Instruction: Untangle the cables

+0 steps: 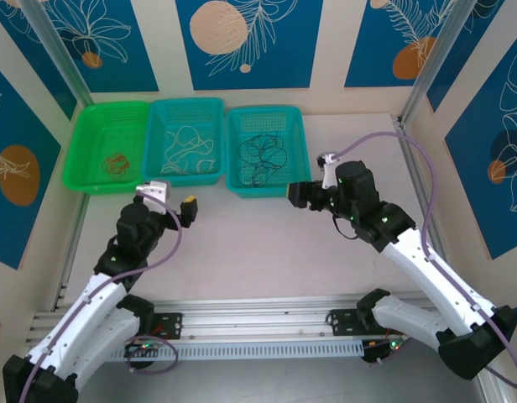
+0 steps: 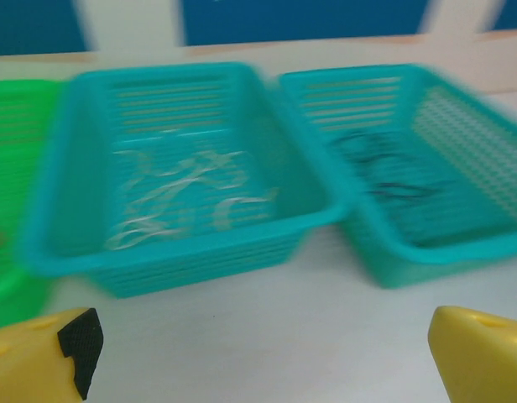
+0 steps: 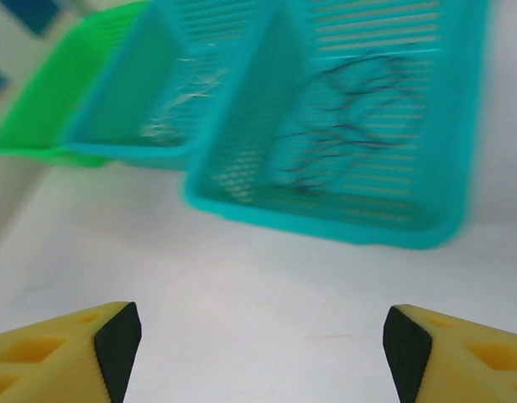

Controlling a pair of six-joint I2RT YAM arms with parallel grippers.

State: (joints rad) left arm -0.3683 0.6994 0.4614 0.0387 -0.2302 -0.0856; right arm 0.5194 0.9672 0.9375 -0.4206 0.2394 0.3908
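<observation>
In separate baskets (image 1: 185, 102), likely limp featherlight cables (image 1: 263, 155): pinch an outer loop; left fingers (image 2: 485, 357), right fingers (image 3: 49, 357) spread, empty.

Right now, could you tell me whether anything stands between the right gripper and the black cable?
Only the near wall of the teal basket holding the black cable. The right gripper sits just outside it with its fingers open, and would have to go over the rim.

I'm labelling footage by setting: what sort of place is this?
Probably a robot test booth, not a home: patterned wall panels enclose a white table, an aluminium rail runs along its near edge, and three plastic baskets stand in a row at the back.
</observation>
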